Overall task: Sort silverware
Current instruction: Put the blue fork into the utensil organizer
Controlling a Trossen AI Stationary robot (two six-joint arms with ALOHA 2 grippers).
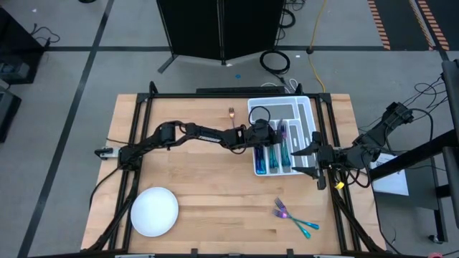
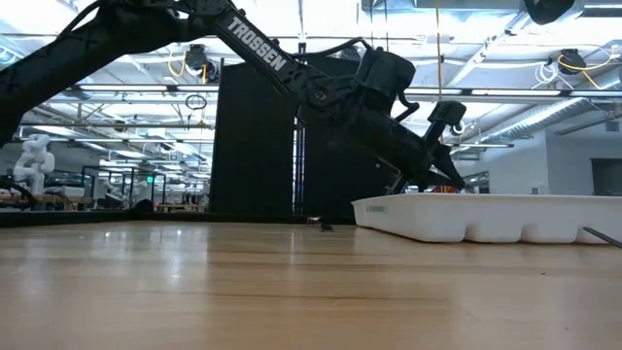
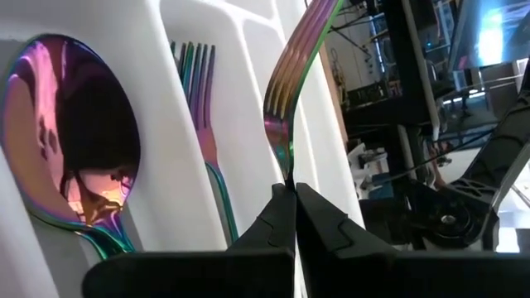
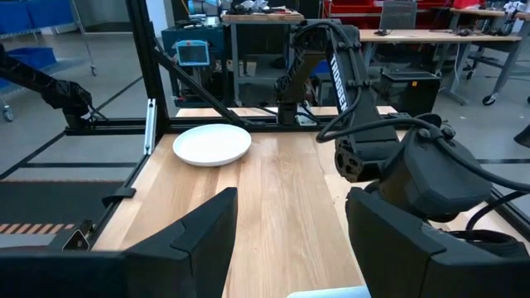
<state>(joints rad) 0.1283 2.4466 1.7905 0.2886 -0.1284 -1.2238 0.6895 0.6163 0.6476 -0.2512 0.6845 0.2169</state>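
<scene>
While left jaws pinch one fork [image 3: 291, 91], right jaws gape; three utensils [image 1: 294, 217] lie loose.

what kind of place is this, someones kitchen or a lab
Most likely a robotics lab or workshop, not a kitchen. The wooden table sits in a black metal frame on a concrete floor with cables, and the right wrist view shows workbenches and equipment racks behind.

Count: table items, high view
1 white divided tray [image 1: 302, 109], 1 round plate [image 1: 154, 211], 2 arms; approx. 3 loose silverware pcs [image 1: 294, 218] on the table; pcs in tray too blurred to count.
</scene>
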